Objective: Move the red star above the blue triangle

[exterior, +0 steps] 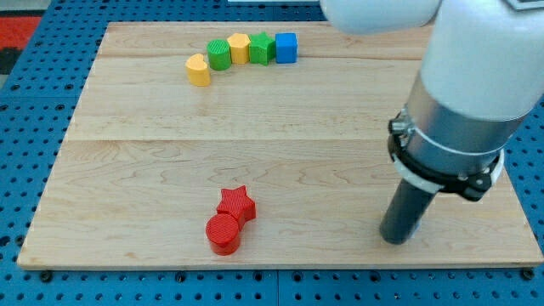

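The red star (237, 204) lies near the view's bottom, left of centre, touching a red cylinder (223, 234) just below and left of it. The blue triangle is mostly hidden behind my tip; the other blue block is a blue cube (286, 48) at the view's top. My tip (397, 239) rests on the board at the view's lower right, well to the right of the red star and right at the blue triangle.
A row of blocks curves along the view's top: a yellow heart (198, 70), a green cylinder (220, 54), a yellow hexagon (240, 48), a green block (261, 49), then the blue cube. The arm's white body (476, 76) covers the board's upper right.
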